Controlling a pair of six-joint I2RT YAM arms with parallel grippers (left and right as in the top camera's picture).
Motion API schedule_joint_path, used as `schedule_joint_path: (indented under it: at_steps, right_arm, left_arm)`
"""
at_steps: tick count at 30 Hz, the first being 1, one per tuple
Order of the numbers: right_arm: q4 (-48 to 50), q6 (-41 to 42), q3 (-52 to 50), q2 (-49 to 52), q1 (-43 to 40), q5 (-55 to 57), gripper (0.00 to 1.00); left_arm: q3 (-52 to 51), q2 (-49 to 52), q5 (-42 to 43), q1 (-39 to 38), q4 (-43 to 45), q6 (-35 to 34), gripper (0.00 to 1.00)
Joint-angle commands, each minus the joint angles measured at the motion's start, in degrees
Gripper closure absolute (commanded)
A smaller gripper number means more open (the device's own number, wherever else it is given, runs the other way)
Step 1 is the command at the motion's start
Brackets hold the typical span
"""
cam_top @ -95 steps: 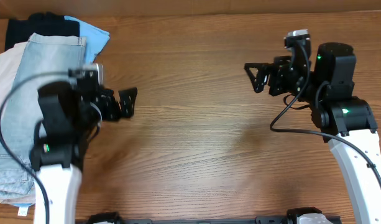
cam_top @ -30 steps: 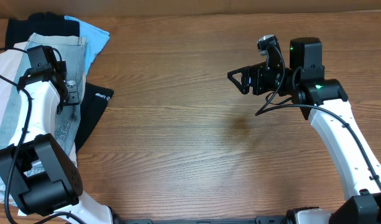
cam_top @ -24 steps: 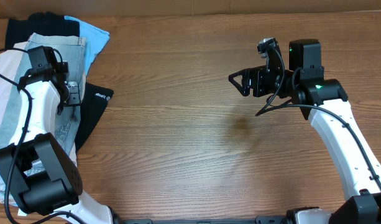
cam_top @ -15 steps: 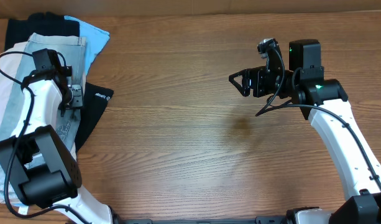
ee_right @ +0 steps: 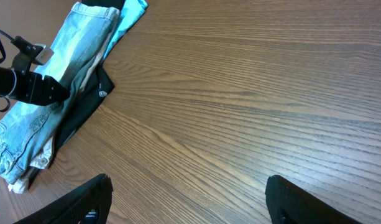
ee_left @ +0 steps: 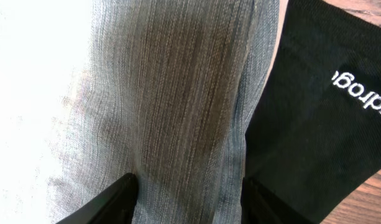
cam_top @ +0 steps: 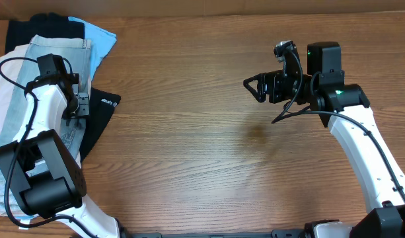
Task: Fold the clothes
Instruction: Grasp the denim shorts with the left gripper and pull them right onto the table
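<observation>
1. Overhead, the denim shorts (cam_top: 57, 51) are seen at the left edge of the bench (cam_top: 209, 165). They are laid out long, from the far side toward the near side.
2. The shorts are laid on top of a pile of clothes. Beige trousers (cam_top: 5, 86) are seen under them on the outer side. A black garment (cam_top: 103, 116) with a small white logo is seen sticking out from under them on the side nearer the middle of the bench.
3. A light blue cloth (cam_top: 104, 36) and another dark cloth (cam_top: 30, 28) are seen at the far end of the pile.
4. The left pincer (cam_top: 76, 106) is held low over the shorts, at the edge next to the black garment.
5. In the left wrist view, the left pincer (ee_left: 187, 183) is seen released, with its two fingers spread apart. Denim (ee_left: 171, 93) is seen between and under the tips, and nothing is gripped. Whether the tips are touching the cloth cannot be told.
6. In that same view, the black garment (ee_left: 314, 112) is seen just beside the edge of the shorts, with white letters on it.
7. The right pincer (cam_top: 255, 86) is held over bare wood, well apart from the pile, and is pointed toward the left side.
8. In the right wrist view, the right pincer (ee_right: 187, 186) is seen released, with its fingers wide and nothing between them. The shorts (ee_right: 78, 43) are seen far off in the top left corner.
</observation>
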Motion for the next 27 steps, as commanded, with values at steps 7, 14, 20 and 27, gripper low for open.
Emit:
schedule_joint_path:
  at_steps: [7, 14, 20, 27]
  right_arm:
    - [0.3, 0.1, 1.9, -0.1, 0.3, 0.3, 0.18]
    - [-0.2, 0.1, 1.9, -0.1, 0.2, 0.3, 0.18]
    - [0.1, 0.2, 2.0, -0.3, -0.2, 0.3, 0.21]
    - [-1.7, 5.0, 2.2, -2.8, -4.0, 0.2, 0.22]
  left_arm:
    - [-0.5, 0.7, -1.5, 0.3, 0.0, 0.8, 0.88]
    - [2.8, -0.3, -3.0, -1.4, -3.8, -3.7, 0.96]
    - [17.2, -1.4, 2.4, -7.6, -15.8, -7.1, 0.96]
    - [24.4, -1.4, 13.4, -21.6, -21.5, -8.7, 0.96]
